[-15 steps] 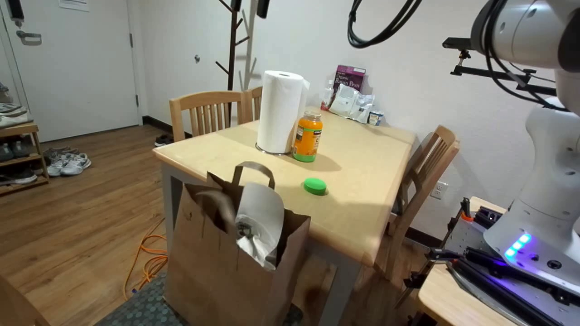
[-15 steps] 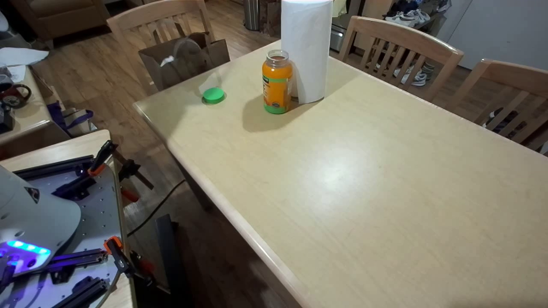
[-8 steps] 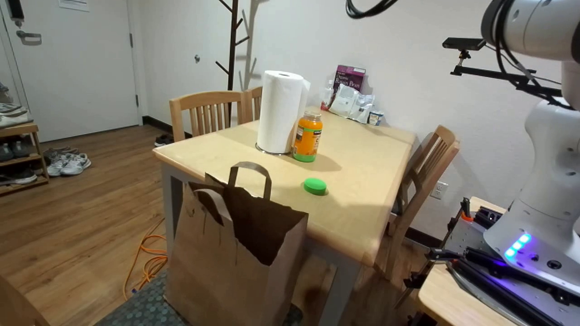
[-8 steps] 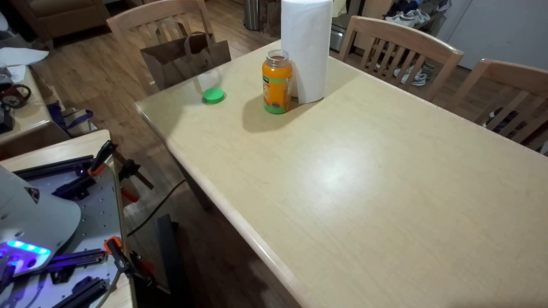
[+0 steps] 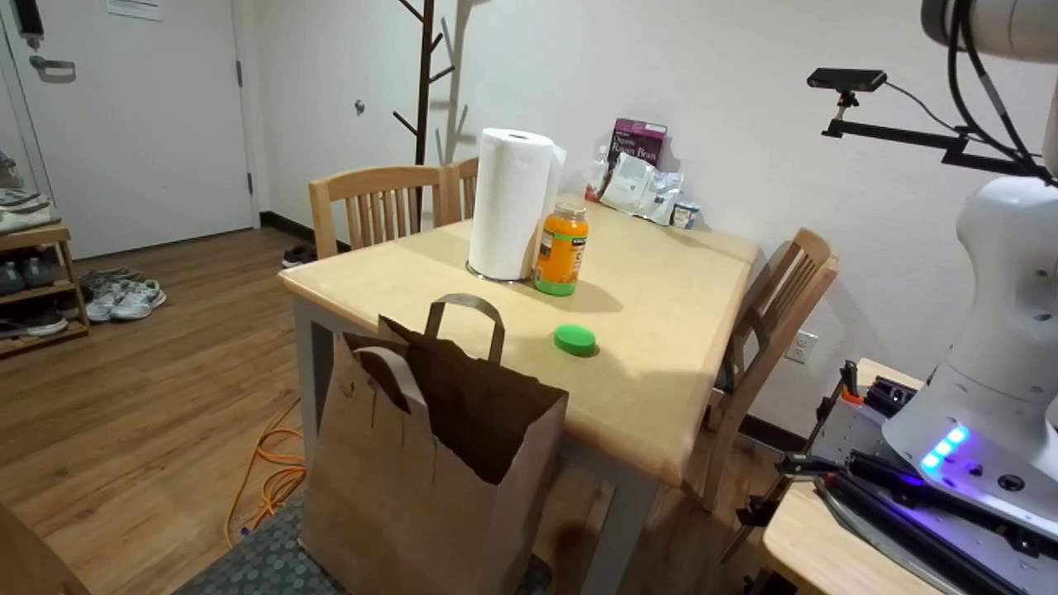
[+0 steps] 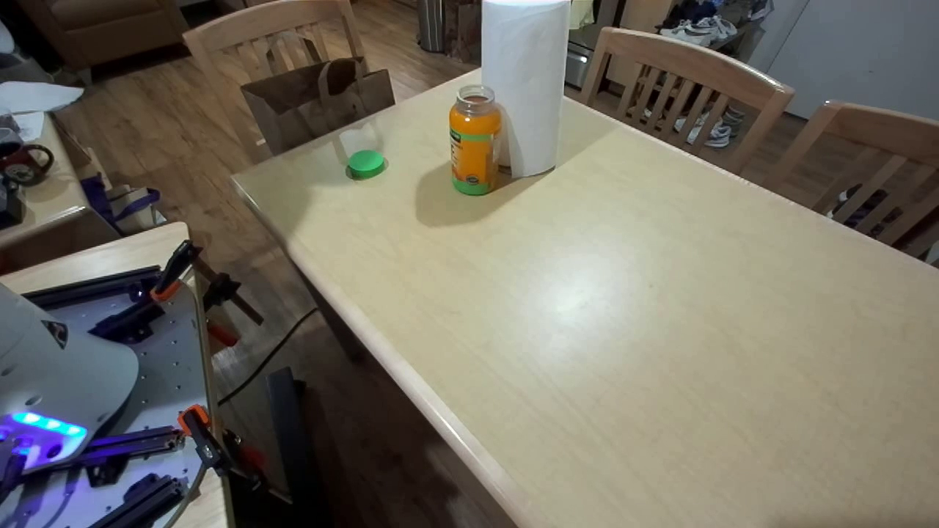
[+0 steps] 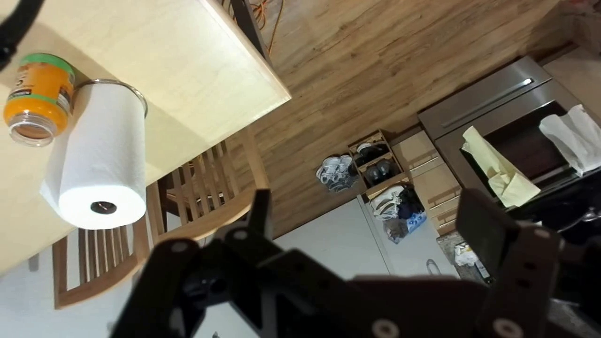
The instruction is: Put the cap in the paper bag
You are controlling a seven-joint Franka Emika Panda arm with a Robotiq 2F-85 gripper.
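A large brown paper bag (image 5: 405,504) stands upright on a chair by the table corner, its mouth open and its looped handles up. The same bag (image 6: 301,114) shows behind the table's far edge in an exterior view. No part of the cap shows in any current view; it is hidden or out of view, and the visible part of the bag's inside is just dark brown. In the wrist view my gripper (image 7: 370,213) has its fingers (image 7: 483,225) spread wide with nothing between them. Both exterior views leave the gripper outside their edges.
On the table (image 5: 653,306) stand a paper towel roll (image 5: 512,207) and an orange jar (image 5: 562,254), with a green lid (image 5: 574,340) nearer the bag. A cereal box (image 5: 636,142) and pouches sit by the wall. Wooden chairs (image 6: 682,81) line the table.
A second ago the pale cap was dropping at the bag's mouth; half a second later it was out of sight. The bag's handles swayed and settled. My arm has drawn up and rightward in an exterior view.
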